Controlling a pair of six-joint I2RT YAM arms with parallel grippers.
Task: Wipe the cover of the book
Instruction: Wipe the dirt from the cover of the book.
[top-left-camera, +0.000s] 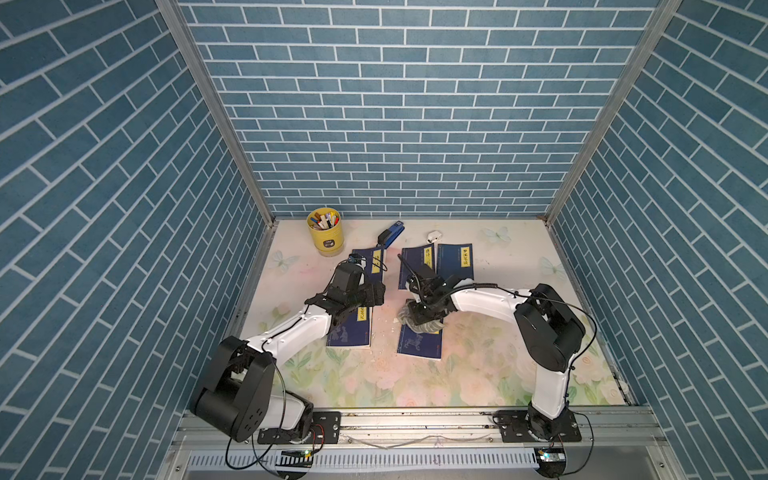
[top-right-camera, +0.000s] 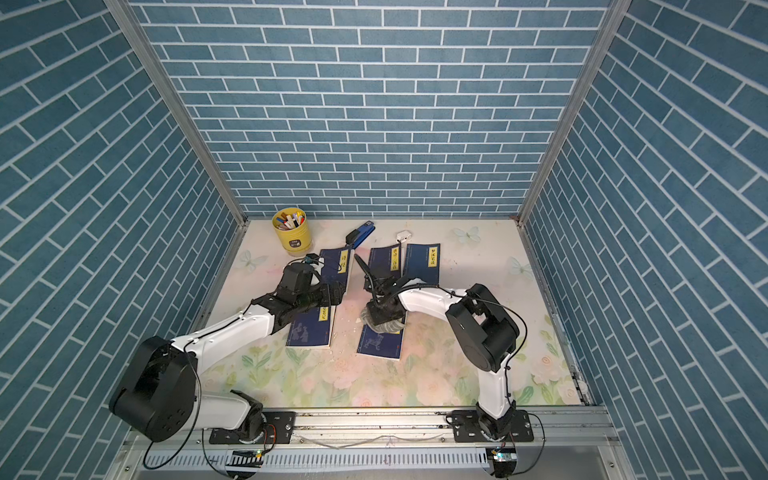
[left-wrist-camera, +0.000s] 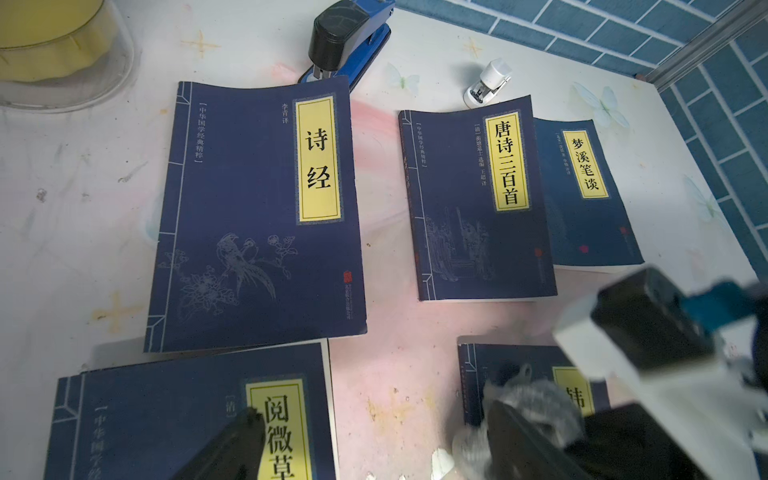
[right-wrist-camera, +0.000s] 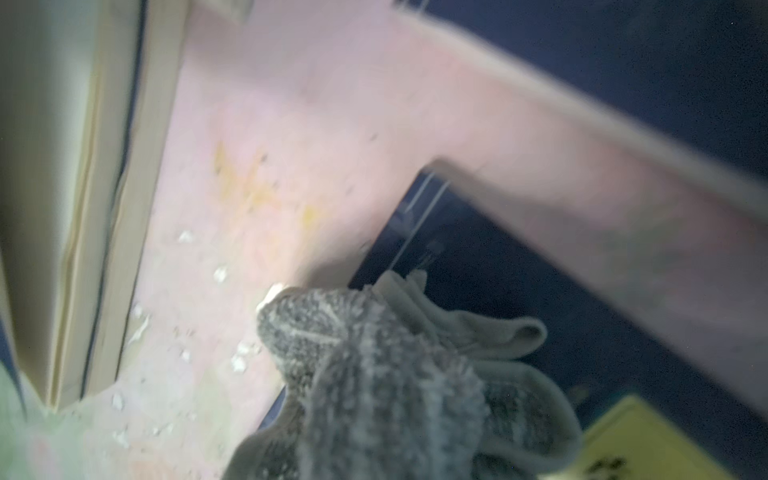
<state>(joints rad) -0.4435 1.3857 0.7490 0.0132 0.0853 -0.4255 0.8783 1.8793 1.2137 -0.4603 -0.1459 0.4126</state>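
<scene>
Right gripper (top-left-camera: 424, 318) pinched shut on grey cloth (top-left-camera: 415, 325), pressed onto far end of book (top-left-camera: 419, 347) at near-centre of floral table (top-left-camera: 457, 374); left gripper (top-left-camera: 371, 300), fingers spread, above neighbouring book (top-left-camera: 347, 336).

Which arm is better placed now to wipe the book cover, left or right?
Right. The right gripper is shut on the grey cloth, which rests on the book beneath it. The left gripper is open and empty, above a second book.
</scene>
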